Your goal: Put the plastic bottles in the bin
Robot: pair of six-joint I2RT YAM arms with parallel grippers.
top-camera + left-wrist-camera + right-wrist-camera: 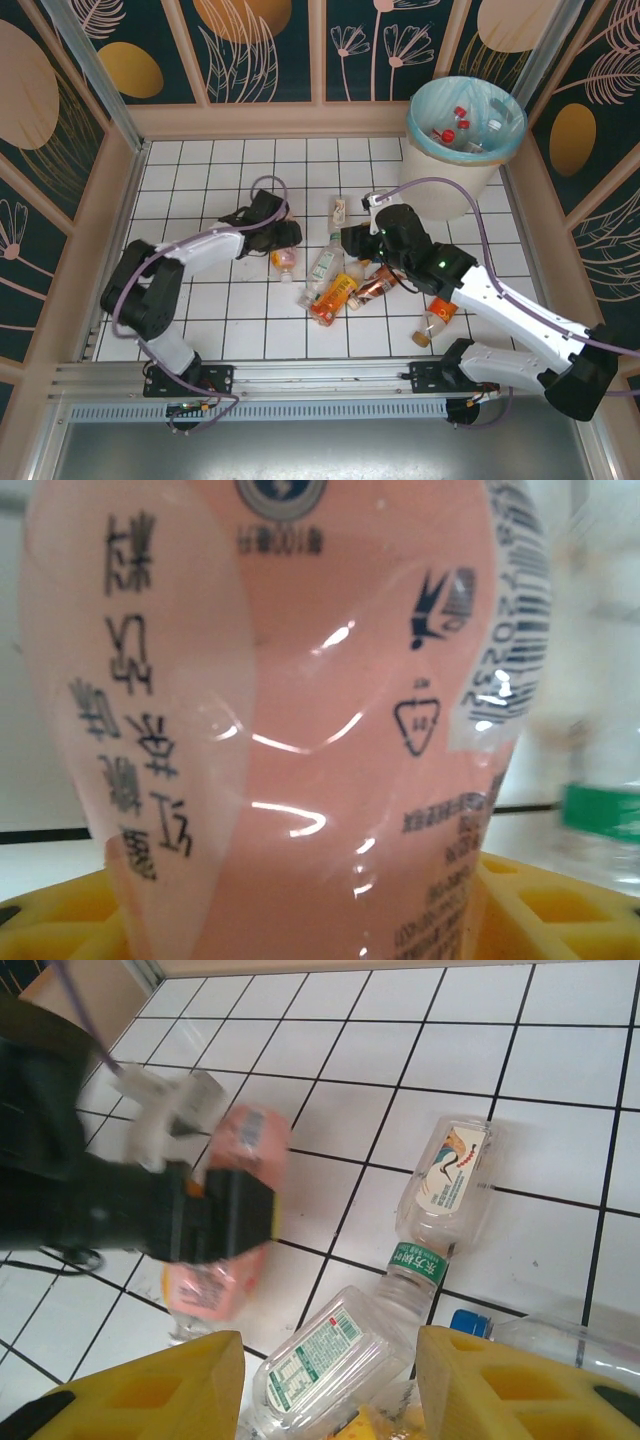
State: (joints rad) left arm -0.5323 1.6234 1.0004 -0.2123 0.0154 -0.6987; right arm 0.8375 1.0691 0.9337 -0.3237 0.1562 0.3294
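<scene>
Fingers of the left gripper (278, 242) stand on both sides of a pink-labelled bottle (286, 259) lying on the white tiles (200, 170); whether they press it, I cannot tell. At far right, the off-white bin (445, 185) with a blue-green bag holds red-capped bottles (452, 130). In the left wrist view, the bottle's pink label with black print sits between yellow pads (50, 925). In the right wrist view, the right gripper (328, 1360) hovers over clear bottles (440, 1195), its fingers apart and empty.
</scene>
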